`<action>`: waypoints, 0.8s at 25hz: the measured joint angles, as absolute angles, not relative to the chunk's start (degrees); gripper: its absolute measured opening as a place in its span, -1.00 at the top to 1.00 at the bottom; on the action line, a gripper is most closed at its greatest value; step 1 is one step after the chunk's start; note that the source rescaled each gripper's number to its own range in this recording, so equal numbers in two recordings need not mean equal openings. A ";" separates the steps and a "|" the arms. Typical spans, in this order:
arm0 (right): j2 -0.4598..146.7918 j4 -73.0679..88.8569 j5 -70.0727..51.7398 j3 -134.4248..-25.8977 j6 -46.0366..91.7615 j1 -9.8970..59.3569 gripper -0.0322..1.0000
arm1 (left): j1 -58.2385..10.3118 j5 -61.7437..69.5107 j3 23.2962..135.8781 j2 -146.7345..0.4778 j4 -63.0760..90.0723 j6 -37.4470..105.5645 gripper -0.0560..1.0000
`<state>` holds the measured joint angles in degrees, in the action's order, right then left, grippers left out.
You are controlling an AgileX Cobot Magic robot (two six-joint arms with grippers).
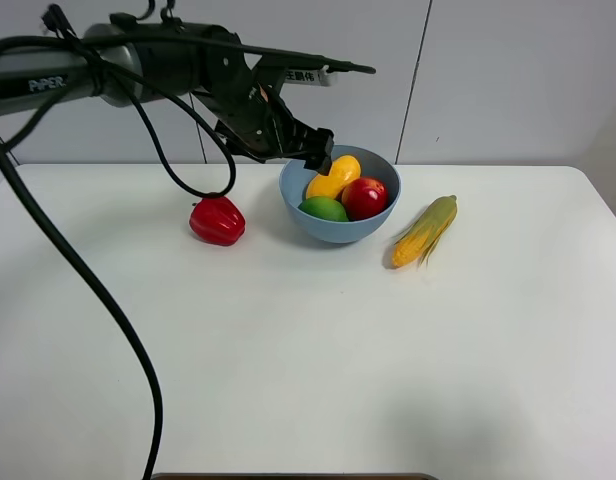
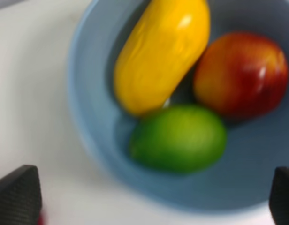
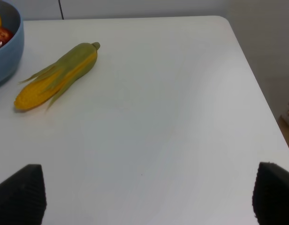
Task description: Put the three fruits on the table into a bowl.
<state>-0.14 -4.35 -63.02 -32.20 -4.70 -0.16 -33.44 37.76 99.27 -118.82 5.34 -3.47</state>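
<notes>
- All three fruits sit inside the round light-blue matte bowl [image 1: 339, 195] – the oblong yellow-orange mango [image 1: 334, 176] leaning on the far-left wall, the round red-yellow pomegranate-like fruit [image 1: 365, 197] to its right, the round green lime [image 1: 324, 208] at the front.
- Left gripper [image 1: 321, 150] hangs just over the bowl's far-left rim, right above the mango's upper end. Jaws spread wide, nothing btwn them – the left wrist view looks straight down on the fruit, w/ the two dark fingertips [image 2: 18, 196] far apart at the frame corners.
- Right gripper [image 3: 144, 194]: parted a good way, holding nothing, over bare white tabletop [image 3: 172, 117] well to the side of the bowl. Arm itself isn't in the high view.
- Ribbed red bell pepper [image 1: 217, 221] and yellow corn cob w/ green husk [image 1: 425, 231] lie on the table either side of the bowl, apart from it. Not fruit – they should stay put.
- Step in hand, as I read it: the last drop-off, the mango's. Task looks as good as done.
- Next move prob. just calls for lifting the left arm straight up and back, clear of the rim, w/o nudging the mango or tipping the bowl.
</notes>
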 joint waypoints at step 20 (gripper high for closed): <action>-0.14 -4.35 -63.02 -32.20 -4.70 -0.16 -0.41 | -21.33 66.97 92.13 -97.30 1.29 2.26 -0.99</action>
<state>-0.14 -4.35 -63.02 -32.20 -4.70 -0.16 -21.33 66.97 92.13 -97.30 1.29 2.26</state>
